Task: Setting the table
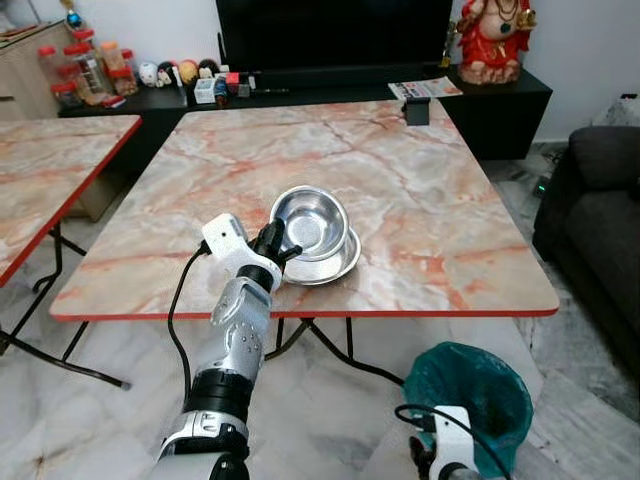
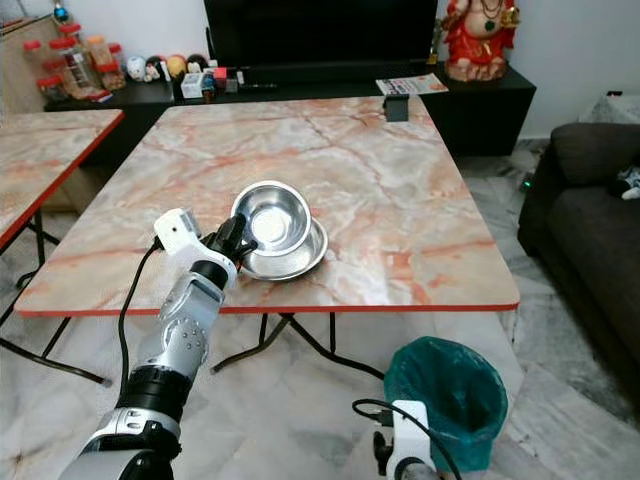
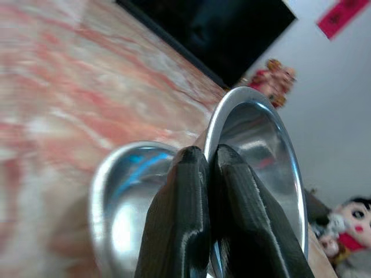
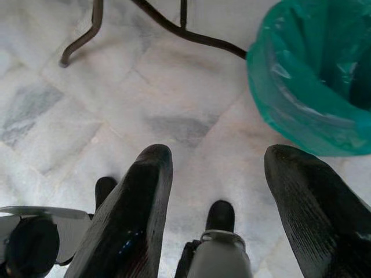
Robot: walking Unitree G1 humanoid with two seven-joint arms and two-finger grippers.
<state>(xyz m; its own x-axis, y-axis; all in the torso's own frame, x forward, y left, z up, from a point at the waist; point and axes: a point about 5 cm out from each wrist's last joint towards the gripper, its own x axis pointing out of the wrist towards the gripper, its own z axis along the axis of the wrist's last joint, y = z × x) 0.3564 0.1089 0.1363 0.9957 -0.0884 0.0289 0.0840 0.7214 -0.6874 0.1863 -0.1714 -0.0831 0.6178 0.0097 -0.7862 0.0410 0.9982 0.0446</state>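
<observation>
Bowls first: from the left eye I see two steel ones near the front edge of the marble table, the top bowl tilted up out of the lower bowl, which sits flat on the tabletop. My left gripper has the top bowl by its near rim. Both bowls look empty.

The right eye gives the same picture, with the green-lined bin on the floor below the table's front corner; I can't see to its bottom.

On the left wrist camera the two fingers are pinched together on the thin rim of the top bowl, one inside and one outside, I think, though the close blur makes that hard to confirm. I judge the steel light and rigid but slick, so a rim pinch could let it swing or slip; a deeper bite on the wall would hold better.

The right wrist camera shows my right gripper hanging over the floor beside the bin, fingers spread, holding nothing.
</observation>
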